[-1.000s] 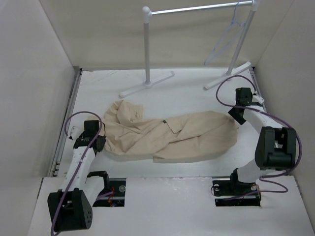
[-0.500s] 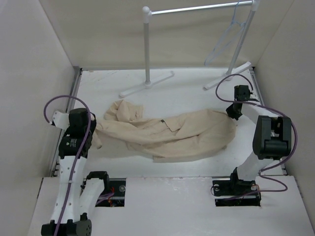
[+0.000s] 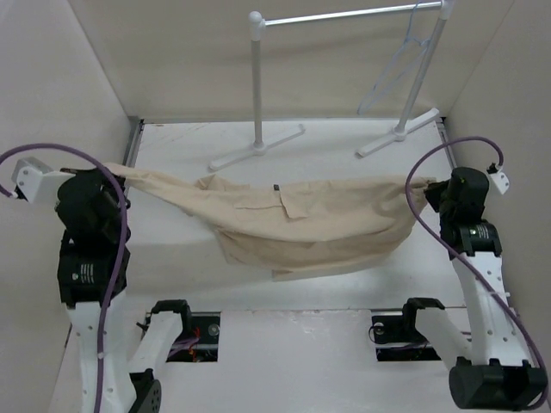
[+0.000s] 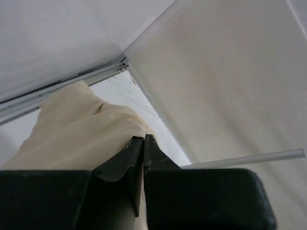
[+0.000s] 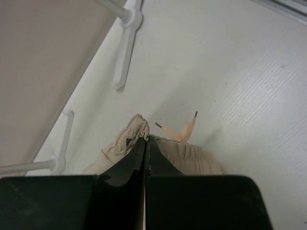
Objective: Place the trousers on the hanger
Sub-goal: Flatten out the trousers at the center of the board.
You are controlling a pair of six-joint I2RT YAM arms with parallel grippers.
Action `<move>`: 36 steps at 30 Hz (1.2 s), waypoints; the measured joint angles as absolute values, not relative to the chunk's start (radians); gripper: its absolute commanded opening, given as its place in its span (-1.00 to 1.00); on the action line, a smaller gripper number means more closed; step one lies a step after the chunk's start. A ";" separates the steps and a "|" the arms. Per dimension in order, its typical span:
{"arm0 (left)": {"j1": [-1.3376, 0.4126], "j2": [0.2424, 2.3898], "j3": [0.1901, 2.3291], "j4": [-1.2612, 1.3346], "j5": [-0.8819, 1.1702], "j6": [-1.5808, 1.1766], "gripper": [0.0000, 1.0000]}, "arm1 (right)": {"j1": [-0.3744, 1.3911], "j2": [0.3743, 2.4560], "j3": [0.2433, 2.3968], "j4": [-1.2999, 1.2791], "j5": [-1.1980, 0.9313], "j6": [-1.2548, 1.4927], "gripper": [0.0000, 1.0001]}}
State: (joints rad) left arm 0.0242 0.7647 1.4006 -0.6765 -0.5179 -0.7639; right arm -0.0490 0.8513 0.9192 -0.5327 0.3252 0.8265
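left claw (image 4: 143, 139), right claw (image 5: 146, 139) each clamped on opposite ends of trousers (image 3: 301, 228); cloth spread wide between them, likely for draping over hanger (image 3: 410, 39).

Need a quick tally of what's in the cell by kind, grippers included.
Trousers: 1
Hanger: 1
Rack: 1
Grippers: 2 (left gripper, right gripper, both shut on the trousers)
Total: 5
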 measured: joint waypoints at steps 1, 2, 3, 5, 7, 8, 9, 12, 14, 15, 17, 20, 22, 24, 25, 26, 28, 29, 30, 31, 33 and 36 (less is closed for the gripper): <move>0.028 0.793 1.405 -0.653 -0.524 -0.751 -1.00 | -0.057 0.859 0.931 -0.538 0.325 0.826 -1.00; 0.033 0.834 1.411 -0.621 -0.527 -0.738 -1.00 | -0.067 0.885 0.947 -0.538 0.325 0.826 -1.00; 0.035 0.892 1.425 -0.585 -0.530 -0.727 -1.00 | -0.076 0.933 0.973 -0.536 0.323 0.827 -1.00; 0.035 1.055 1.477 -0.498 -0.531 -0.701 -1.00 | -0.086 1.052 1.037 -0.517 0.321 0.827 -1.00; 0.034 1.253 1.562 -0.411 -0.525 -0.675 -0.89 | -0.091 1.191 1.105 -0.487 0.318 0.830 -1.00; 0.033 1.366 1.629 -0.376 -0.519 -0.660 -0.77 | -0.091 1.259 1.140 -0.473 0.315 0.832 -1.00; 0.032 1.490 1.705 -0.342 -0.503 -0.643 -0.47 | -0.091 1.312 1.166 -0.461 0.315 0.833 -1.00; 0.018 1.814 1.913 -0.302 -0.435 -0.586 0.22 | -0.091 1.435 1.222 -0.433 0.315 0.836 -1.00; -0.004 1.925 1.940 -0.324 -0.390 -0.566 0.32 | -0.091 1.483 1.230 -0.423 0.315 0.838 -0.97; -0.018 1.937 1.900 -0.340 -0.374 -0.557 0.32 | -0.090 1.499 1.230 -0.422 0.315 0.839 -0.90; -0.047 1.879 1.737 -0.348 -0.364 -0.554 0.31 | -0.089 1.520 1.228 -0.422 0.315 0.843 -0.56; -0.093 1.624 1.374 -0.359 -0.361 -0.598 0.21 | -0.083 1.526 1.228 -0.419 0.319 0.847 0.10; -0.103 1.374 1.139 -0.381 -0.363 -0.663 0.12 | -0.077 1.524 1.229 -0.419 0.320 0.838 0.36; -0.092 1.159 0.987 -0.407 -0.365 -0.730 0.07 | -0.063 1.514 1.229 -0.423 0.323 0.824 0.46; -0.084 1.078 0.929 -0.414 -0.362 -0.764 0.07 | -0.052 1.499 1.225 -0.427 0.323 0.816 0.45; -0.074 1.016 0.881 -0.416 -0.356 -0.795 0.07 | -0.039 1.477 1.213 -0.424 0.324 0.809 0.37; -0.057 0.978 0.798 -0.402 -0.330 -0.845 0.09 | 0.003 1.396 1.158 -0.420 0.327 0.795 -0.15; -0.051 0.988 0.760 -0.388 -0.310 -0.865 0.09 | 0.028 1.347 1.121 -0.419 0.326 0.787 -0.51; -0.041 1.008 0.718 -0.372 -0.287 -0.886 0.09 | 0.056 1.296 1.081 -0.419 0.322 0.785 -0.75; -0.032 1.045 0.680 -0.353 -0.262 -0.907 0.09 | 0.082 1.246 1.040 -0.419 0.314 0.781 -0.83; -0.009 1.132 0.626 -0.318 -0.220 -0.940 0.09 | 0.125 1.170 0.966 -0.425 0.289 0.775 -0.80; 0.017 1.238 0.608 -0.258 -0.179 -0.973 0.09 | 0.153 1.097 0.850 -0.443 0.254 0.775 -0.32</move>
State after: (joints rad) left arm 0.0174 1.2381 0.6079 -0.2581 -0.1791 -0.9730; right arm 0.1532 1.0973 0.8497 -0.4435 0.2543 0.7750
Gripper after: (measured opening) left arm 0.545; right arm 0.194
